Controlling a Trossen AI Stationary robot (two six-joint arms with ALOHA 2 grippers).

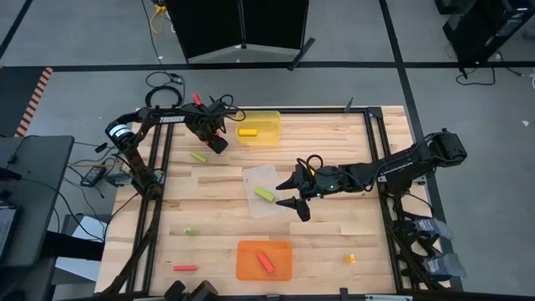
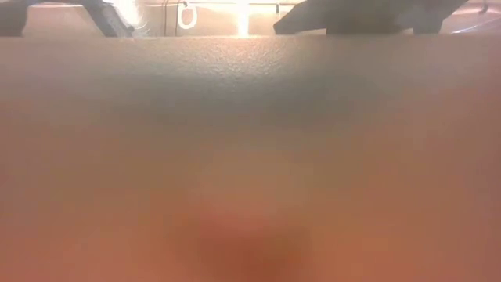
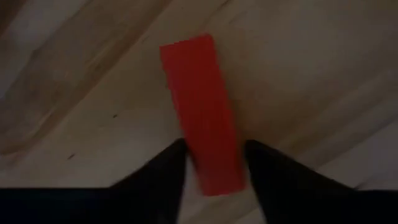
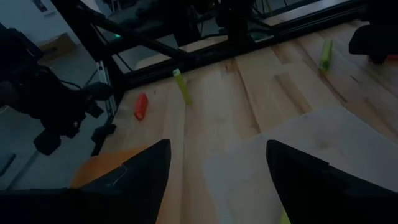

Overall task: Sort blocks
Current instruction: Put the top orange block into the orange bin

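Wooden tabletop (image 1: pixel 334 150) carries three trays in a rough column down the middle: yellow tray (image 1: pixel 269 135) at the far edge, clear tray (image 1: pixel 259 177) mid-table, orange tray (image 1: pixel 251 267) at the near edge. Left arm reaches across the far-left corner; left gripper (image 1: pixel 216 144) sits just beside the yellow tray, low over the wood. Left wrist view shows its fingers (image 3: pixel 155 180) closed against the sides of a red block (image 3: pixel 202 118), which lies lengthwise between them. Right arm comes in from the right edge; right gripper (image 1: pixel 294 191) is at the clear tray's right side, fingers (image 4: pixel 140 174) spread wide, holding nothing. Blocks elsewhere: yellow block (image 1: pixel 247 132) inside the yellow tray, lime green block (image 1: pixel 264 194) inside the clear tray, second red block (image 1: pixel 266 262) inside the orange tray. Loose on the wood: a green block (image 1: pixel 198 156) below the left gripper, another green block (image 1: pixel 191 231) on the left side further toward the near edge, a red one (image 1: pixel 185 268) near-left of the orange tray, a small yellow one (image 1: pixel 351 258) to the near-right. Low view is blurred out, nothing usable.
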